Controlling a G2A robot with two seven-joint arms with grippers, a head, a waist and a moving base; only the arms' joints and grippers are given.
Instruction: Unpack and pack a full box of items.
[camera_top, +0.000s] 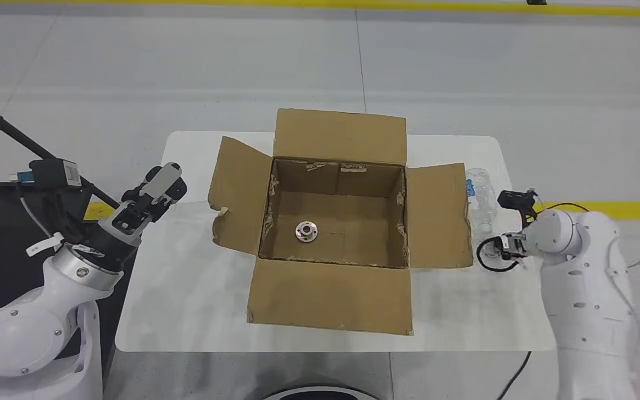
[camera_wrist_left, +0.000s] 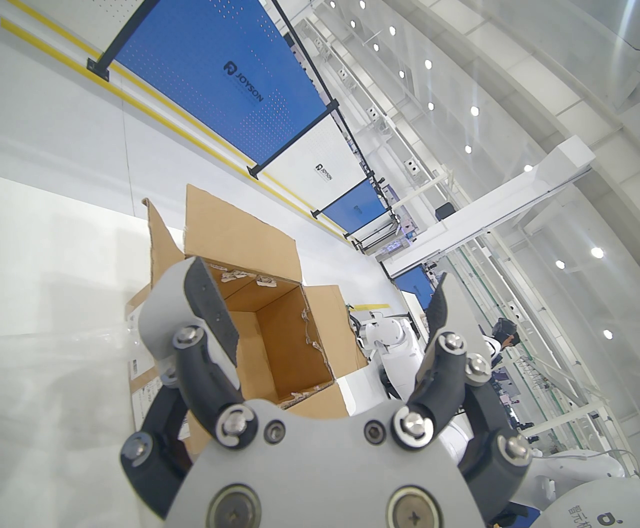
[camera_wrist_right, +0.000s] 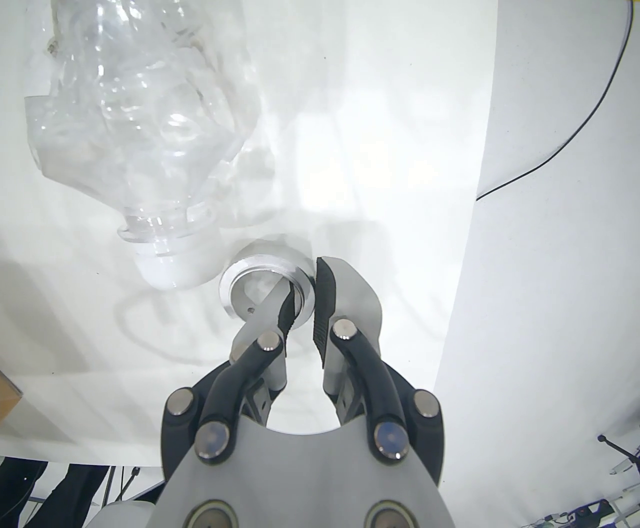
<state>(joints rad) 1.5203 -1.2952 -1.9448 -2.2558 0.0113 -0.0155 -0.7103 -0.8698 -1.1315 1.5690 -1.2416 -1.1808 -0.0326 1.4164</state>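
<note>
1. Top view: an open brown cardboard box (camera_top: 330, 292) sits mid-frame on the white table (camera_top: 180, 310), with a small round metal part (camera_top: 305, 231) inside.
2. Left wrist view: the left pincer (camera_wrist_left: 320, 285) is spread wide.
3. Right wrist view: the right pincer (camera_wrist_right: 306, 295) is opening around the rim of a silver metal ring (camera_wrist_right: 232, 280) beside a clear plastic bottle (camera_wrist_right: 145, 125).

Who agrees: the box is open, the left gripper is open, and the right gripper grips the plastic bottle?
Not quite. In the right wrist view the right gripper is opening around the rim of a metal ring, beside the plastic bottle. The box and left gripper are open, as stated.
</note>
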